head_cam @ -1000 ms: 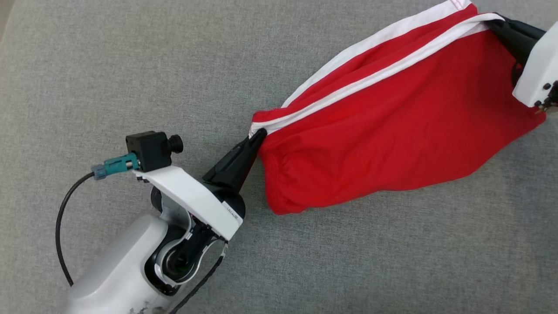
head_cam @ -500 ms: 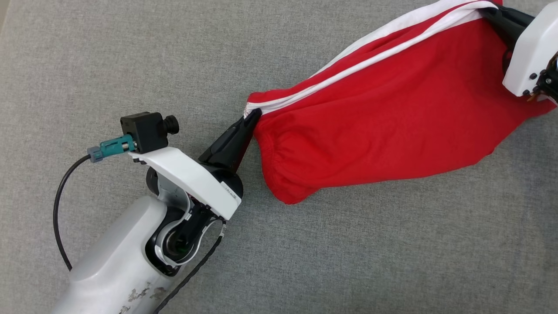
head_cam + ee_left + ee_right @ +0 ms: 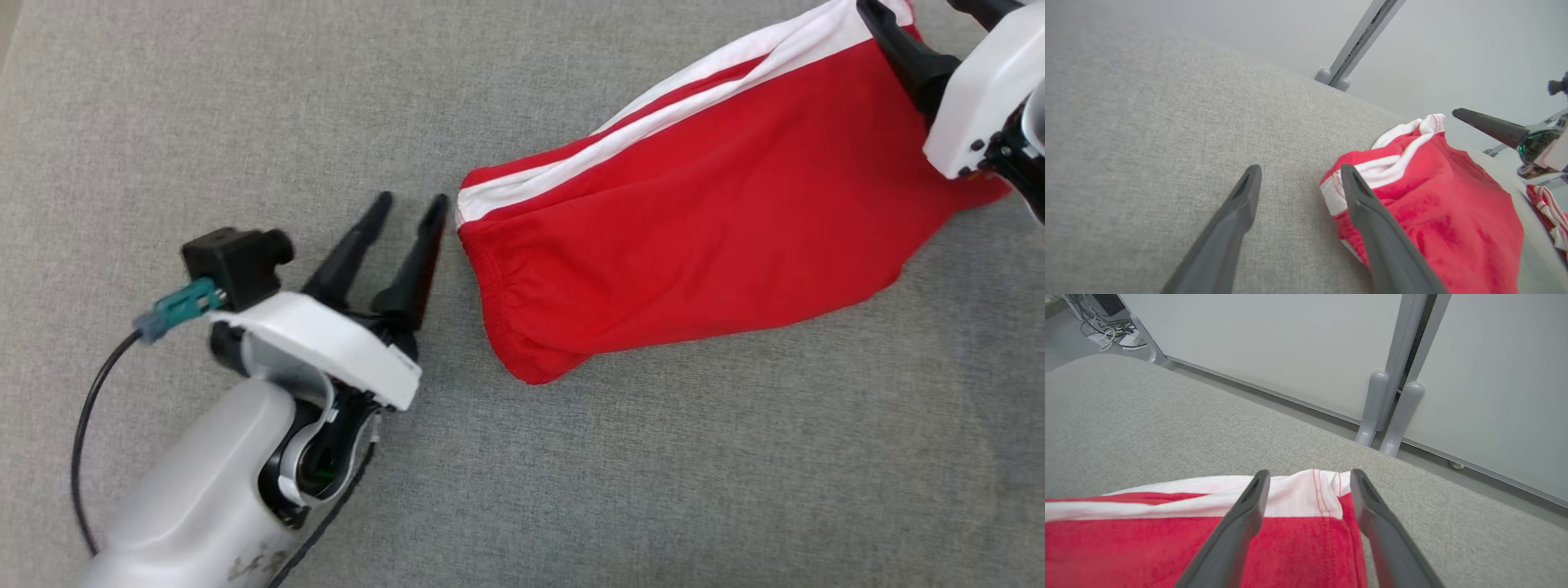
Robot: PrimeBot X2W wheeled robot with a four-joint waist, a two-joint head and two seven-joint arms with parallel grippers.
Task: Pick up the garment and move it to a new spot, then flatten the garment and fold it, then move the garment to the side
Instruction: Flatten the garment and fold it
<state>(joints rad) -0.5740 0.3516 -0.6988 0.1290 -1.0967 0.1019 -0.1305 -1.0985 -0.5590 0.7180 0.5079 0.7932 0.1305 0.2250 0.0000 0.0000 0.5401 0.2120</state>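
Left gripper (image 3: 412, 198) at lower left is spread and empty, tips just beside the gathered end of the red shorts (image 3: 694, 229), which lie stretched from centre to upper right, where the right gripper (image 3: 1310, 473) is likewise spread, straddling the white-trimmed corner without pinching it. Relocation looks done, flattening mostly; fold and side move remain. Surface is grey woven fabric (image 3: 245, 98); behind it pale partition panels (image 3: 1290, 347) on grey posts (image 3: 1384, 412), cables (image 3: 1106, 330) on the floor at upper left of the right wrist view.
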